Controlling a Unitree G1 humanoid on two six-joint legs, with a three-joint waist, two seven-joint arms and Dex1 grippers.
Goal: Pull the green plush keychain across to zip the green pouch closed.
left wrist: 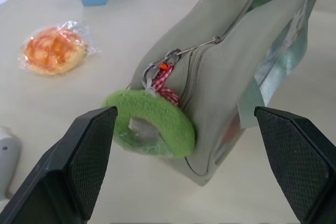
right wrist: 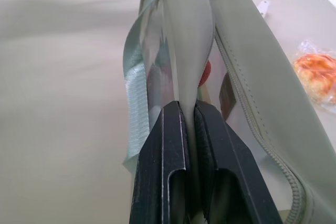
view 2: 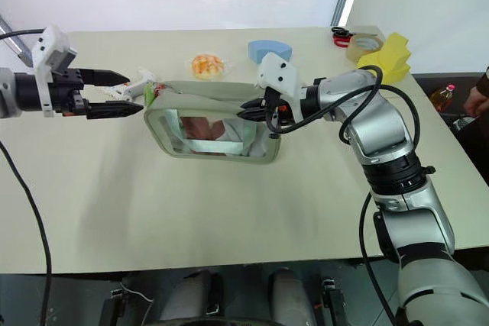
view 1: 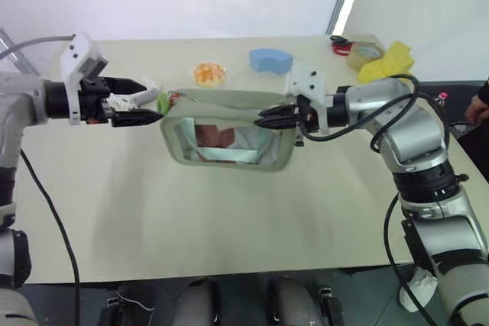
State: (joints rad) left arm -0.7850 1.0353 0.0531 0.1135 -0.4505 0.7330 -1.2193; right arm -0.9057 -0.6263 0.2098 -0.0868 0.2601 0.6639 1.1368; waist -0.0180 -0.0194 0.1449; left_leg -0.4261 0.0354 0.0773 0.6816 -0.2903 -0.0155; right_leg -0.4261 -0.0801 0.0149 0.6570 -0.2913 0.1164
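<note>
The green pouch (view 1: 229, 137) stands upright near the middle of the table (view 1: 229, 227), its clear window facing the robot, and the right gripper (right wrist: 189, 116) is clamped on a fold of its fabric at the pouch's right end. The green plush keychain (left wrist: 152, 124) hangs from the zipper pull at the pouch's left end, between the 2 widely spread fingers of the left gripper (view 1: 149, 101), which holds nothing.
</note>
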